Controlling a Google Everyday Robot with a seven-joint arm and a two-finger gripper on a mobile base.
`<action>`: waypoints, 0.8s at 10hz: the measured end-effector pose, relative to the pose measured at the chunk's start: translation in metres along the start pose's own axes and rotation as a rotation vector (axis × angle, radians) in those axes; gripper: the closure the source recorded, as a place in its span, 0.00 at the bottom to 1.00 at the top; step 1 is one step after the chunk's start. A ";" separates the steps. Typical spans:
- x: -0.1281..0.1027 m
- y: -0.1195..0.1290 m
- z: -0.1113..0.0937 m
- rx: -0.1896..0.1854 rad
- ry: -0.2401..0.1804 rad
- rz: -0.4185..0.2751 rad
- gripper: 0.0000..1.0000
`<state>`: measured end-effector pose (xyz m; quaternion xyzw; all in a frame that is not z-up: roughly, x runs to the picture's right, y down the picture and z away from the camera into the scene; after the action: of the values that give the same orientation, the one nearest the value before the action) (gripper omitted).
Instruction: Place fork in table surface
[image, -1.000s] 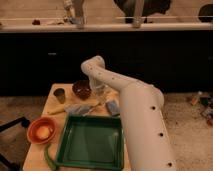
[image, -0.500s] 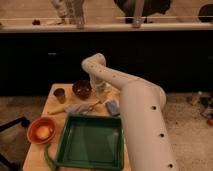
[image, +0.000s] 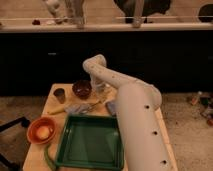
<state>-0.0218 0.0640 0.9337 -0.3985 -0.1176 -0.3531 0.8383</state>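
Note:
My white arm (image: 135, 115) reaches from the lower right across the light tan wooden table surface (image: 50, 102), bends at the back and points down. The gripper (image: 98, 90) hangs low over the table's far middle, just right of a dark bowl (image: 81, 88). A slim pale utensil that looks like the fork (image: 93, 104) lies slanted on the table just in front of the gripper, next to a grey-blue crumpled item (image: 76, 108). I cannot tell whether the gripper touches the fork.
A green tray (image: 90, 119) fills the table's front middle. An orange bowl (image: 41, 131) sits front left, a small dark cup (image: 59, 95) back left, a yellow item (image: 56, 111) on the left. A dark counter front (image: 150, 55) stands behind the table.
The arm's bend has shifted slightly to the right. The things on the table have not moved.

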 end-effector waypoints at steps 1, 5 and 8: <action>0.001 -0.002 0.005 -0.005 -0.006 0.003 1.00; 0.006 -0.006 0.019 -0.022 -0.017 0.004 1.00; 0.006 -0.009 0.023 -0.008 -0.001 -0.067 1.00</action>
<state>-0.0213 0.0742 0.9569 -0.3980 -0.1300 -0.3814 0.8242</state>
